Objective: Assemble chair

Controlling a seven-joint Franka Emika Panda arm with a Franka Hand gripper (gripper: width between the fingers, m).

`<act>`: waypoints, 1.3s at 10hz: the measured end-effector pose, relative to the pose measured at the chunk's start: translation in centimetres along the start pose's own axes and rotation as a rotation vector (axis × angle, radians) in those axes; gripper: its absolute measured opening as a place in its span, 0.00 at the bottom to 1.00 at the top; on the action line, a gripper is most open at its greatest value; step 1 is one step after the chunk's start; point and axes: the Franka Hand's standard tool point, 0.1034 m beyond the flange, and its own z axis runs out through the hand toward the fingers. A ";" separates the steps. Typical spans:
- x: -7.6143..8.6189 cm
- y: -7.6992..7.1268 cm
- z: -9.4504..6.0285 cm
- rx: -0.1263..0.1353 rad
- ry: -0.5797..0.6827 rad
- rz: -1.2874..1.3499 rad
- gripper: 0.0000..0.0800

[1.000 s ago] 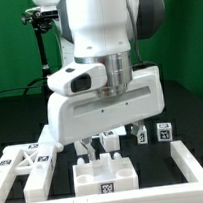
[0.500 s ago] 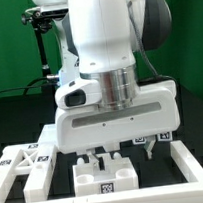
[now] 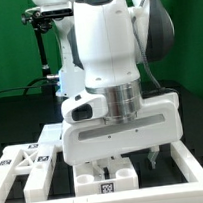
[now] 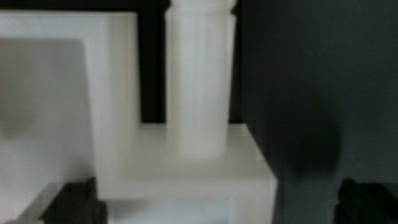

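In the exterior view the gripper (image 3: 124,160) hangs low over the black bench (image 3: 6,134) with its jaws spread wide and part of a white block between them, not yet gripped. That white slotted chair block (image 3: 105,176) sits right beneath it, the cross-braced chair frame (image 3: 23,162) lies off to the exterior view's left of it, and the low white corner rail (image 3: 192,159) to the exterior view's right. The wrist view is blurred, but a white post (image 4: 198,70) seems to rise from that same block between the open jaws, touching neither.
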 end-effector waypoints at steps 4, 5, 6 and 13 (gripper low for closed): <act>0.0 0.0 0.0 0.000 0.000 0.000 0.30; 0.0 0.0 0.0 0.000 0.000 0.000 0.11; 0.0 0.0 0.0 0.000 0.000 0.000 0.11; 0.6 -0.9 -0.1 0.005 0.008 0.025 0.04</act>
